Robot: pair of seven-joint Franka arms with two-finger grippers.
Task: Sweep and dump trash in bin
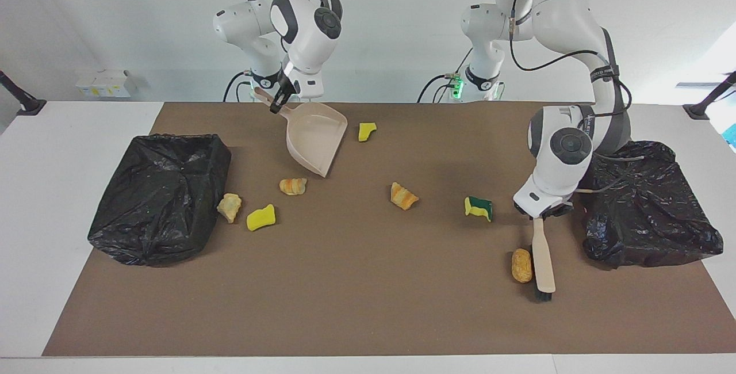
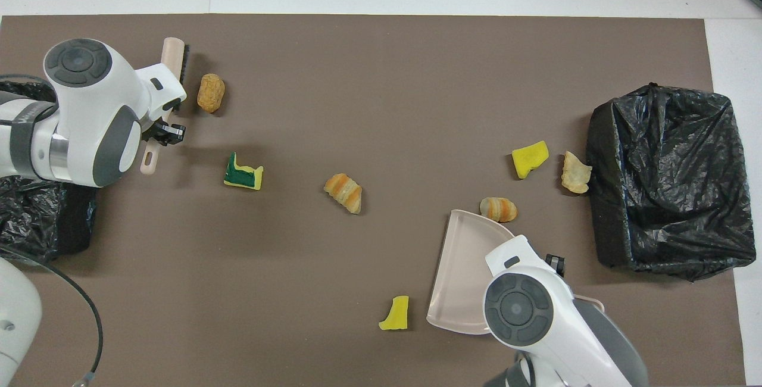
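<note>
Lying scattered, trash (image 1: 522, 265) beside brush (image 1: 543, 259), below jaws

Brown mat (image 1: 356, 305), black-lined boxes (image 1: 104, 83)

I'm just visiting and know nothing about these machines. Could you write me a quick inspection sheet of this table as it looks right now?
Surface: brown mat on a white table, dry and flat.
Job's things: seven scraps of trash lie loose on the mat, among them an orange lump touching or nearly touching the brush and a green-backed sponge piece; the dustpan is empty; a black-lined bin stands at each end of the table.
Clutter: nothing seen.
Grippers: left gripper shut on the brush handle; right gripper shut on the dustpan handle, pan tilted.
Cables: black cables run along both arms.
Surroundings: white wall, small white box.
</note>
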